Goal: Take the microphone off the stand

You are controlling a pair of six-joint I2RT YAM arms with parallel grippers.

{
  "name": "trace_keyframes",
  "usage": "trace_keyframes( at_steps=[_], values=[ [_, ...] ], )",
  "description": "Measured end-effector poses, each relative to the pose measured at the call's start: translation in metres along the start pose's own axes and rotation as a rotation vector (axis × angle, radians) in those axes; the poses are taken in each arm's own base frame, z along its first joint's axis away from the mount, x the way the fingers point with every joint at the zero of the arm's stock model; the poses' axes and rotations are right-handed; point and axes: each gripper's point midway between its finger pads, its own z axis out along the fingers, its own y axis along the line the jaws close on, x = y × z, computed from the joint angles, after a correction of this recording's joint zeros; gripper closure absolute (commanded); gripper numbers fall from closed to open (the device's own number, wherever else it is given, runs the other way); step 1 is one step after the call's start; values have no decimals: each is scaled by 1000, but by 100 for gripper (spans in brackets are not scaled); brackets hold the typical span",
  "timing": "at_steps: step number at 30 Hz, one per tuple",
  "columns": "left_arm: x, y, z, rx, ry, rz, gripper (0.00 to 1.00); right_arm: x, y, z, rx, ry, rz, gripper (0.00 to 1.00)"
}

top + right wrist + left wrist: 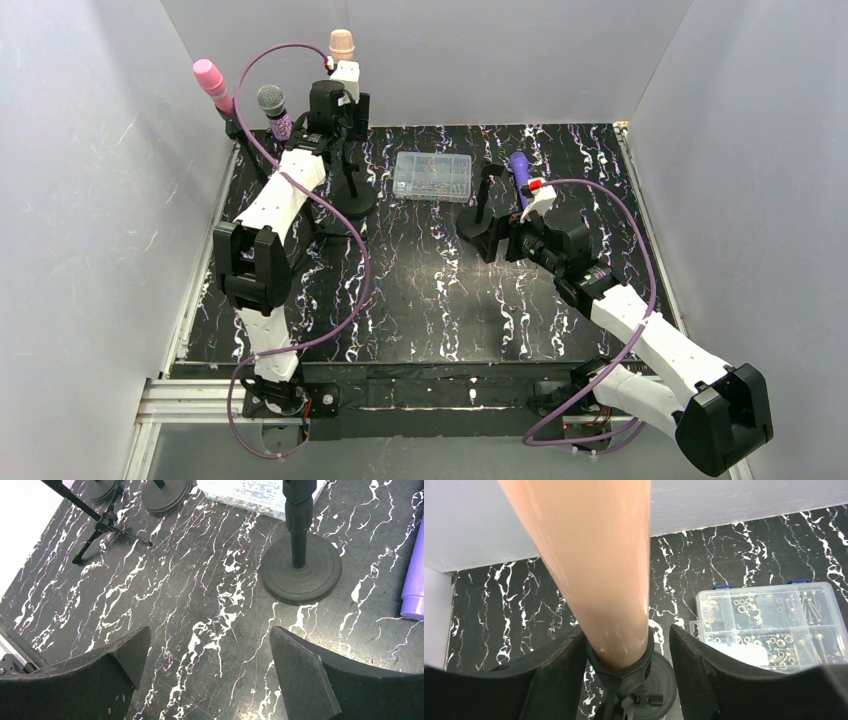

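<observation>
A peach microphone (341, 45) stands upright in the black clip (622, 672) of a round-based stand (352, 196) at the back left. My left gripper (335, 100) sits round its lower body (594, 570). The left finger (549, 675) lies against the clip and the right finger (706, 670) stands a small gap away, so the gripper (626, 632) is open. My right gripper (500, 240) is open and empty, well above the table (210, 635). It is just in front of an empty stand (483, 205), whose base shows in the right wrist view (301, 570).
A pink microphone (212, 80) and a grey-headed purple one (272, 105) stand on stands at the back left. A purple microphone (519, 165) lies on the table, also in the right wrist view (414, 580). A clear parts box (433, 175) sits mid-back. White walls enclose three sides.
</observation>
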Motion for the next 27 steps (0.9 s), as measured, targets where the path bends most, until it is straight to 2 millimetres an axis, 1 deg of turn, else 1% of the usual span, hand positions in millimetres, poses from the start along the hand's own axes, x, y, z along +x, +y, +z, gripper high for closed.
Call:
trace_keyframes(
  at_steps=[3,4,5,9,18,27],
  values=[
    [-2,-3,1,16,-8,1,52,-1,1,0,-3,-1,-2,2],
    [0,-5,3,26,-5,2,63,-1,1,0,-3,-2,-2,2],
    [0,-5,3,27,-6,2,70,-1,2,0,-4,-3,-3,2],
    [0,-8,4,51,-7,4,100,-2,2,0,-5,-3,-3,2],
    [0,-19,3,143,-14,12,100,-2,2,0,-6,-4,-4,2],
    [0,-31,-5,209,11,36,100,-6,4,-2,-9,-15,-5,2]
  ],
)
